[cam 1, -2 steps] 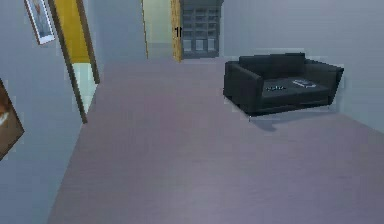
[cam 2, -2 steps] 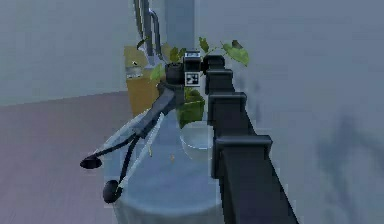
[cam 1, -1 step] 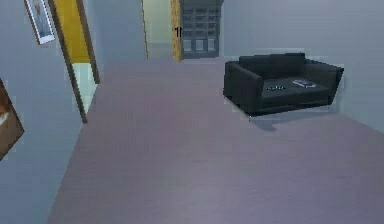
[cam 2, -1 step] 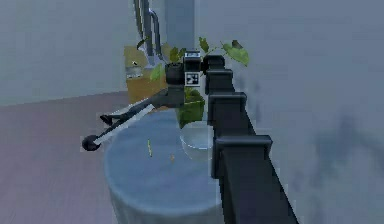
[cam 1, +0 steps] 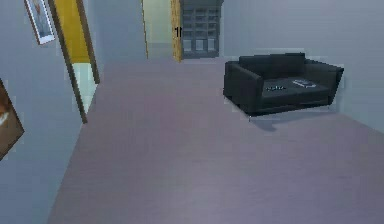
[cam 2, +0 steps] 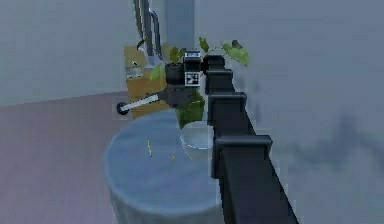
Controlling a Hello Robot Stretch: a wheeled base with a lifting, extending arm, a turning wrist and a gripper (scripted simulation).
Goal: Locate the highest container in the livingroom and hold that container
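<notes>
Claw (cam 2: 128,105) sticks out leftward from the end of the arm (cam 2: 240,150), near the far edge of a round grey table (cam 2: 135,168). An orange-brown object (cam 2: 133,62) and a leafy plant (cam 2: 225,50) stand behind it, so I cannot tell whether it grips anything. On that table, just left of the arm, stands a pale see-through container (cam 2: 195,140) with the plant's green leaves rising behind it. Looking ahead I see a dark sofa (cam 1: 285,82) across the purple-grey floor (cam 1: 180,140), well apart from an orange-framed doorway (cam 1: 78,50) at the forward view's left.
</notes>
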